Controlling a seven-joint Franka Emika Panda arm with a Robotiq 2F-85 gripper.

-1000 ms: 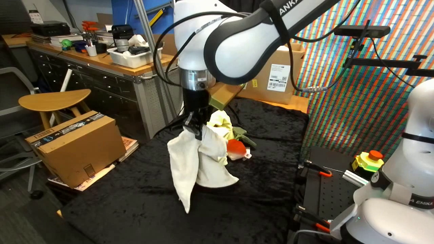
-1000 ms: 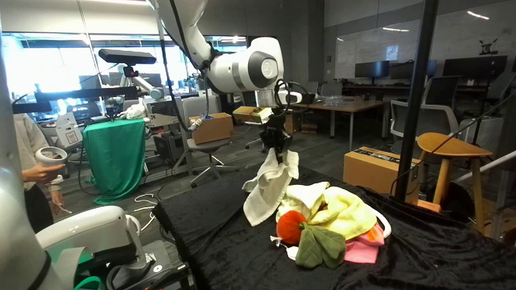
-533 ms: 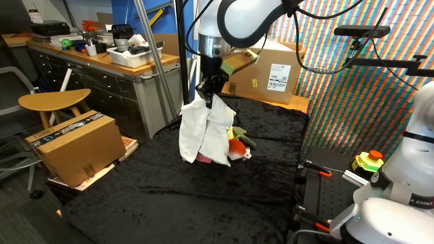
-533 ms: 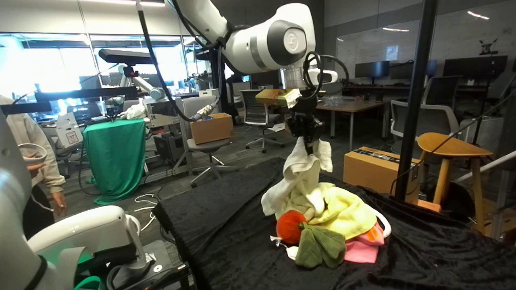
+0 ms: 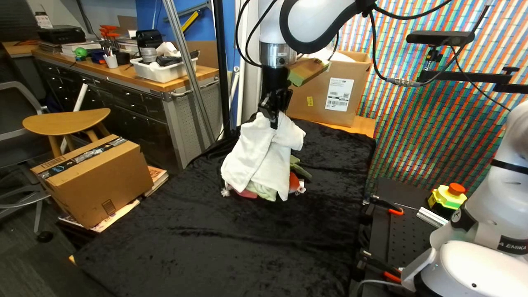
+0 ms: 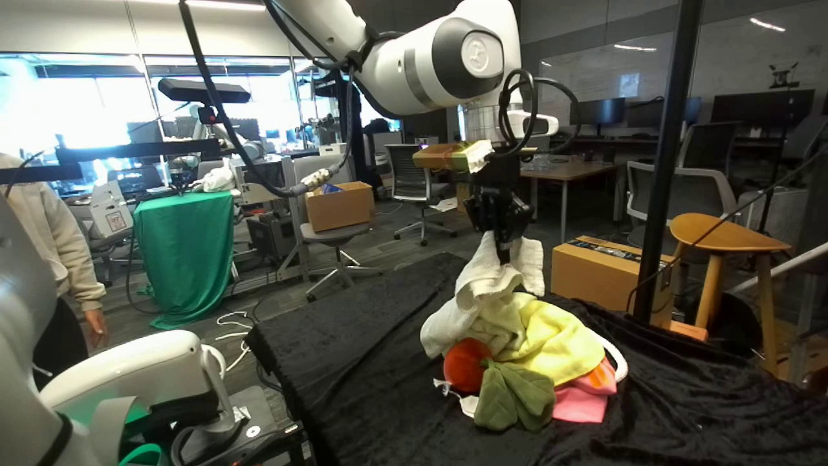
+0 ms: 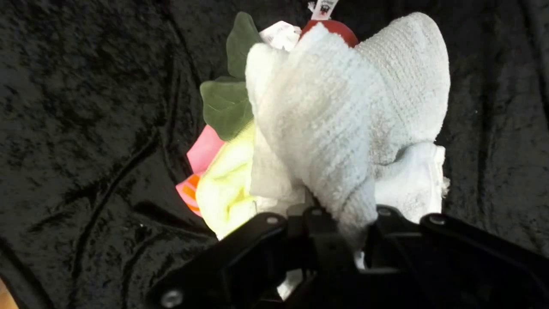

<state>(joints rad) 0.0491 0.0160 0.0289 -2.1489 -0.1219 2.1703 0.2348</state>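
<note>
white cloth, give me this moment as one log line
claw: shut on white cloth | state: creased, hanging | nearby: yellow cloth, red plush, green leaves, pink fabric | surface: black cover

The place is a robotics lab set in an office-like room. The lab side shows in a Franka arm (image 6: 424, 65) over a velvet-draped table (image 5: 198, 255), a bar-shaped camera (image 5: 440, 38) on a bracket, and, near the arm's base (image 5: 482, 264), a red emergency-stop button (image 5: 456, 189) beside a perforated black plate (image 5: 412, 243). A workbench (image 5: 121, 74) with black drawers (image 5: 136, 106) carries a white bin (image 5: 153, 74) full of odds and ends and a cup (image 5: 110, 62) of orange-handled tools (image 5: 108, 33). In an exterior view, bright windows (image 6: 71, 97), computer monitors (image 6: 596, 111), a glossy whiteboard (image 6: 585, 77), a wooden table (image 6: 572, 168), a swivel chair (image 6: 409, 169) and carpet-like grey flooring (image 6: 381, 255) belong to an office.
</note>
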